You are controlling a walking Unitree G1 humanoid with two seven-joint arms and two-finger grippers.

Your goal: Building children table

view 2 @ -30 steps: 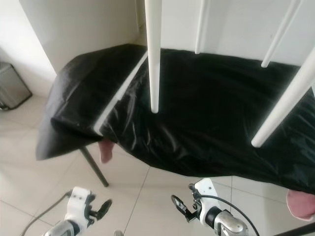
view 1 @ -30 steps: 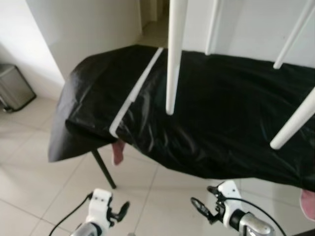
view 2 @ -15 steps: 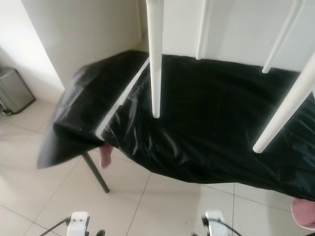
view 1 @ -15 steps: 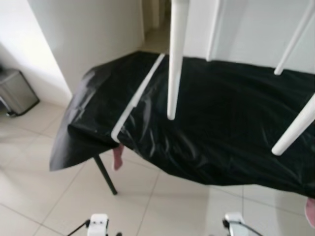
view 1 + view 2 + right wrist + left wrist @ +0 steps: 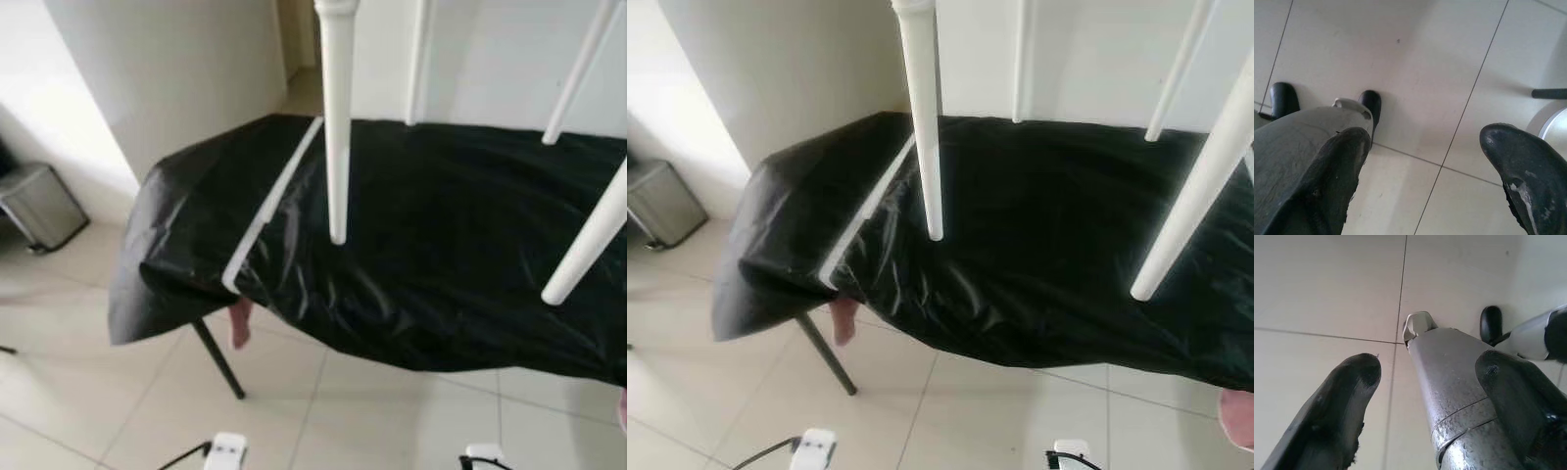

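The left gripper (image 5: 1425, 396) hangs low with its fingers spread, grasping nothing, pointed at the tiled floor (image 5: 1327, 284) beside the robot's silver leg (image 5: 1449, 377). Ahead and above both grippers, 4 white table legs (image 5: 336, 127) stick up from the black-covered table (image 5: 441, 255). The right gripper (image 5: 1425, 171) hangs likewise, fingers apart and empty.

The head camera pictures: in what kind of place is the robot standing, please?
Probably a room in a home. The floor has pale tiles, a small metal bin stands by a white wall, and a table covered in black plastic sheet carries white furniture legs.
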